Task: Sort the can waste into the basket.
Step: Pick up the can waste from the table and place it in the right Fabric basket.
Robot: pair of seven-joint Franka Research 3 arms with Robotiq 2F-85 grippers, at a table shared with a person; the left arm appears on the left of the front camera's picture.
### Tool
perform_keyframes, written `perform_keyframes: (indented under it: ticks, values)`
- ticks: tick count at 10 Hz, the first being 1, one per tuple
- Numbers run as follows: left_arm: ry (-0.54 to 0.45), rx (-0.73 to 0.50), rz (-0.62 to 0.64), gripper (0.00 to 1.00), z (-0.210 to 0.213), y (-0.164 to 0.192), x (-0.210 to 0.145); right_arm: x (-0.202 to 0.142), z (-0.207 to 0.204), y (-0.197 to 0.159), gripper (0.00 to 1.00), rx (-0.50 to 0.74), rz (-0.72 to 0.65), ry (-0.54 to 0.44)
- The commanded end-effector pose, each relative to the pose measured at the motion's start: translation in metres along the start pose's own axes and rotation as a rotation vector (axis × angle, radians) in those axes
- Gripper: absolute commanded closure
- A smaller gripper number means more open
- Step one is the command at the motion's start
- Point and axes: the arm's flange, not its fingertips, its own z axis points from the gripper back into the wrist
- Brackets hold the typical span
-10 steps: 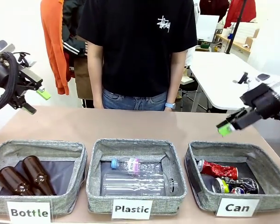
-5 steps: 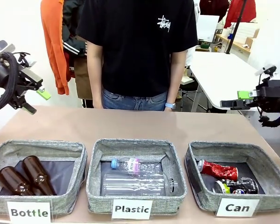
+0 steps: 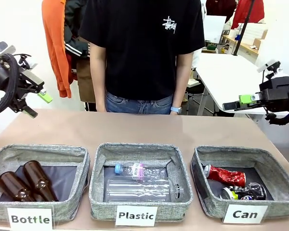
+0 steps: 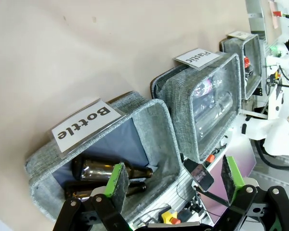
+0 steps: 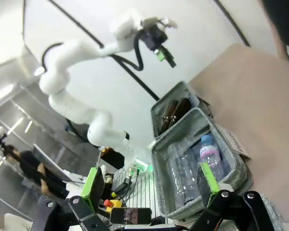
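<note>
Both crushed cans lying inside the square grey fabric basket labelled "Can" [image 3: 216, 180], both grippers raised and empty.

Nearest, at the table's front right: crushed red can with a silver end [image 3: 225, 174] and crushed dark can with a silver pull-tab top [image 3: 243, 192] side by side on that basket's dark bottom. Alongside: grey bin marked "Plastic" [image 3: 98, 180] with clear plastic bottles [image 3: 143, 189], grey bin marked "Bottle" [image 3: 79, 166] with brown glass bottles [image 3: 25, 182]. Farther back, right gripper [image 3: 235, 103] high over the table's right edge, left gripper [image 3: 37, 103] high at the left, fingers spread wide, nothing held. Beyond, person in a black T-shirt [image 3: 142, 48].
</note>
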Motion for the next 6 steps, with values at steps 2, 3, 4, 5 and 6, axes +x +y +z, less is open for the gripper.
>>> perform_keyframes:
  ticks: [2,3,4,5,6]
  values:
    - [-0.009,-0.013,-0.003,0.0,-0.0002,-0.001,-0.0033,-0.0071,0.0025,0.0008,0.0,-0.018,-0.012,-0.002]
    - [-0.009,-0.013,-0.003,0.0,-0.0002,-0.001,-0.0033,-0.0071,0.0025,0.0008,0.0,-0.018,-0.012,-0.002]
    - [-0.009,-0.013,-0.003,0.0,-0.0002,-0.001,-0.0033,-0.0071,0.0025,0.0008,0.0,-0.018,-0.012,-0.002]
    - [-0.009,-0.013,-0.003,0.0,-0.0002,-0.001,-0.0033,-0.0071,0.0025,0.0008,0.0,-0.018,-0.012,-0.002]
    - [-0.009,-0.013,-0.003,0.0,-0.0002,-0.001,-0.0033,-0.0071,0.0025,0.0008,0.0,-0.018,-0.012,-0.002]
